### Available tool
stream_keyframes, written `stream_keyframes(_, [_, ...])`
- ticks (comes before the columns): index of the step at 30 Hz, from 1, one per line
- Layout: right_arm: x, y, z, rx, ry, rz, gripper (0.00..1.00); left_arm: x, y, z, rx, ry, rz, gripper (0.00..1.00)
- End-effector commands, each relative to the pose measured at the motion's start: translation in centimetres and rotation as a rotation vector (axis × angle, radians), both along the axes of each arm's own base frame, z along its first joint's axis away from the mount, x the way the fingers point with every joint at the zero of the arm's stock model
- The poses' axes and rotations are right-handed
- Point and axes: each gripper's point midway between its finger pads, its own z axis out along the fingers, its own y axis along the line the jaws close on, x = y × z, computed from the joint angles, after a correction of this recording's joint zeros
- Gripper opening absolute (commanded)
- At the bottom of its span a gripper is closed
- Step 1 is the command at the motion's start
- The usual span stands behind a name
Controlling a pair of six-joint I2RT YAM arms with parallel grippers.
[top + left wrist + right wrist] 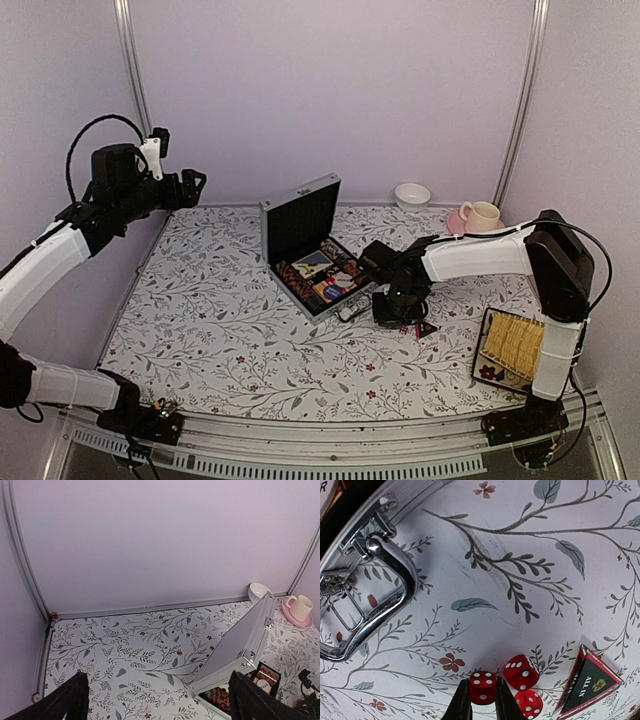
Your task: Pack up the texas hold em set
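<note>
The floral table [220, 330] is hemmed by pale walls at the top and both sides of the top view. The widest bare stretch lies at lower left and lower centre, in front of the briefcase [300, 228]. The right side is tighter: a yellow woven tray [510, 342] sits at the lower right edge, and a cream cup on a pink saucer [480, 216] and a white bowl [412, 194] stand near the back wall at upper right.

The briefcase stands open at the centre of the frame, with its silver lid tilted up toward the back and black lining showing. Chips and cards [325, 272] fill its tray.

In the right wrist view its chrome handle [380, 600] arcs across the left. At the bottom centre the right gripper [482, 707] pinches one red die [482, 686] between its dark fingers. Two more dice [521, 671] lie just to its right, one touching the other. A black-red triangular marker [590, 682] reading "ALL IN" lies near them at lower right.

The left gripper [159, 680] hangs high at upper left of the top view with fingers spread wide, well apart from the case.
</note>
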Motion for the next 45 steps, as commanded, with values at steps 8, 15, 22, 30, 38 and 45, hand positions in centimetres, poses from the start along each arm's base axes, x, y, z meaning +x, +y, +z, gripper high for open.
stream_keyframes(8, [3.2, 1.9, 5.2, 0.076, -0.141, 0.112, 0.13, -0.3, 0.4, 0.8, -0.001, -0.019, 0.000, 0.97])
stream_keyframes(15, [8.0, 6.9, 9.1, 0.253, -0.272, 0.338, 0.14, -0.4, 0.5, 0.9, 0.002, -0.023, 0.005, 0.97])
stream_keyframes(22, [11.6, 10.9, 10.0, 0.239, -0.369, 0.553, 0.14, -0.5, 0.7, 1.1, 0.010, -0.029, 0.015, 0.97])
stream_keyframes(30, [13.3, 13.3, 8.9, 0.243, -0.382, 0.636, 0.14, -0.6, 0.8, 1.3, 0.010, -0.036, 0.016, 0.97])
stream_keyframes(38, [13.8, 14.2, 7.0, 0.241, -0.365, 0.657, 0.14, -0.7, 0.8, 1.5, 0.008, -0.042, 0.013, 0.97])
stream_keyframes(45, [13.8, 15.3, 6.0, 0.246, -0.356, 0.679, 0.14, -0.8, 0.7, 1.6, 0.007, -0.042, 0.012, 0.97])
